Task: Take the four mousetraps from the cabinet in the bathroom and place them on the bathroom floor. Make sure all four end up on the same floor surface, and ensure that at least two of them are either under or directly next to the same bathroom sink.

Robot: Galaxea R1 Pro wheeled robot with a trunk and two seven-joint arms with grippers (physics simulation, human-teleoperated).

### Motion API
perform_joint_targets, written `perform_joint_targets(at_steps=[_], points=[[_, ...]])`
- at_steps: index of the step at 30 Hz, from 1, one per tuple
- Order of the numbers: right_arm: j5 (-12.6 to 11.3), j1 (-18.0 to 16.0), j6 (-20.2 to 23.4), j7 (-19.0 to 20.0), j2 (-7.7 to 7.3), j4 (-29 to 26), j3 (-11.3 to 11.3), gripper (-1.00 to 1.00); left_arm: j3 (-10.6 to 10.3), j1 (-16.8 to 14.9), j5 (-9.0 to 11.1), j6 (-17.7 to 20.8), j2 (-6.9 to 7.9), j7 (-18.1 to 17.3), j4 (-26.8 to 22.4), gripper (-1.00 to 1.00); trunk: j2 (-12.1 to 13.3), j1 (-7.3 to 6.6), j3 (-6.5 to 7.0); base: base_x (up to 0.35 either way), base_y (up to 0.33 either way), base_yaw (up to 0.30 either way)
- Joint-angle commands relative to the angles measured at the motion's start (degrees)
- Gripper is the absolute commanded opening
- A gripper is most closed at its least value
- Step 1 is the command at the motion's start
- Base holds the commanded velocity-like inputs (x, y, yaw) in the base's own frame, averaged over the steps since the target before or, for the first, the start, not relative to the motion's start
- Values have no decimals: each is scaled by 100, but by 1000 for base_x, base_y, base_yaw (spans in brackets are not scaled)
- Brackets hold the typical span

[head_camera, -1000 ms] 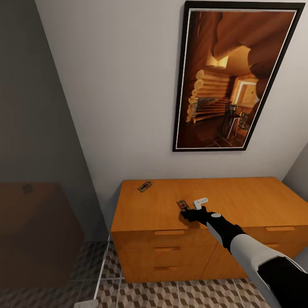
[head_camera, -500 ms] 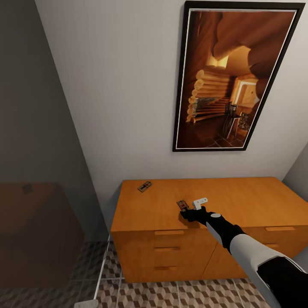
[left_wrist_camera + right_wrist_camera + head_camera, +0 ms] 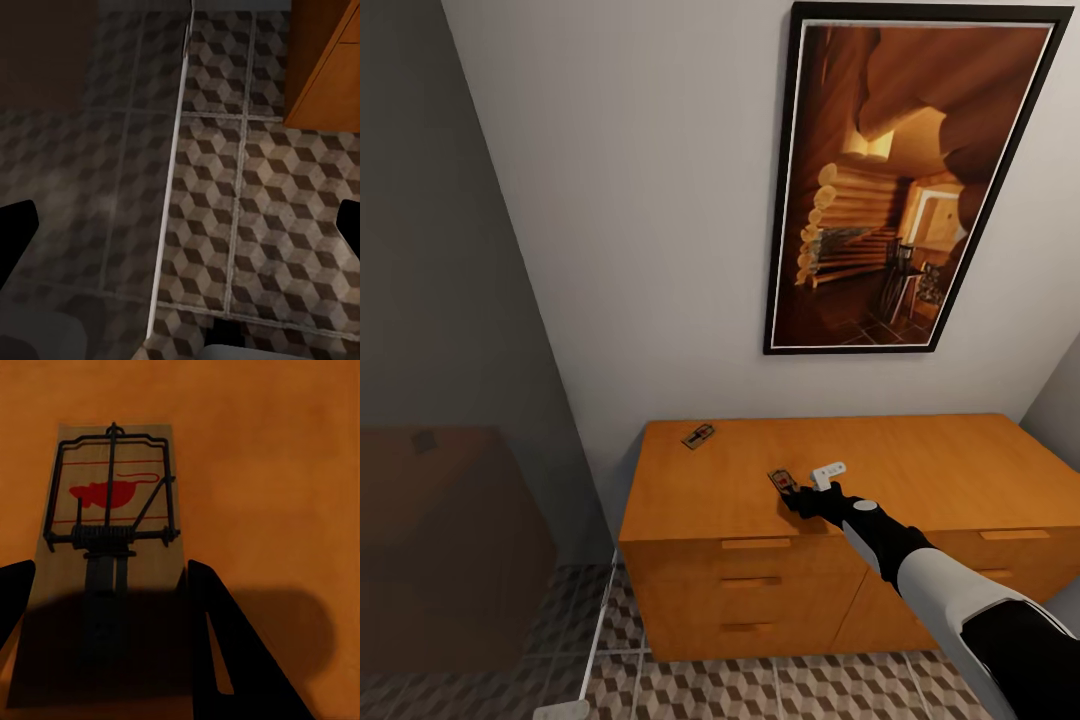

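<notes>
Two mousetraps lie on the orange-brown cabinet (image 3: 940, 460). One mousetrap (image 3: 780, 479) sits near the front edge, and my right gripper (image 3: 793, 492) reaches it from the front. In the right wrist view this mousetrap (image 3: 112, 510), with black wire and a red mouse print, lies flat between the two dark fingers (image 3: 225, 645), which press its long sides. The right gripper (image 3: 112, 571) is shut on it. A second mousetrap (image 3: 698, 436) rests near the cabinet's back left corner. My left gripper (image 3: 187, 217) hangs open above the cube-patterned bathroom floor (image 3: 277, 210).
A tall framed picture (image 3: 905, 180) hangs on the wall above the cabinet. A dim glass partition (image 3: 450, 300) stands to the left, its pale floor rail (image 3: 169, 187) running past the cabinet's corner (image 3: 322, 60). Patterned floor (image 3: 760, 690) shows in front of the drawers.
The mousetrap at the front edge has shifted slightly left while my right hand stayed nearly in place. The other mousetrap and the camera have not moved.
</notes>
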Motion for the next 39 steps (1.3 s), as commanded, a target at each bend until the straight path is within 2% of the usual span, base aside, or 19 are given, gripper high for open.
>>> perform_joint_targets(at_steps=[1,15,17,22,25,30,39], points=[[-65,-5,-1,9,-6,8,48,-100,-49,-10,26,-31,-5,12,20,100,-12,4,-13,0,0,0],[-40,-5,-8,-6,-6,8,48,-100,-49,-10,26,-31,-7,12,20,100,-12,4,-13,0,0,0],[43,-5,-8,-8,-10,3,48,-100,-49,-10,25,-31,-8,12,20,100,-12,4,-13,0,0,0],[518,-5,-3,-25,-7,-56,42,-100,-49,-10,25,-31,-6,11,20,100,-12,4,-13,0,0,0],[627,-5,-3,-26,-6,-80,40,-100,-49,-10,26,-31,-5,11,20,100,-12,4,-13,0,0,0],[671,-5,-1,-20,-11,-199,32,-100,-49,-10,26,-31,-5,11,20,100,-12,4,-13,0,0,0],[666,-5,56,-17,-41,-851,35,-100,-49,-10,26,-31,-3,13,20,100,-12,4,-13,0,0,0]])
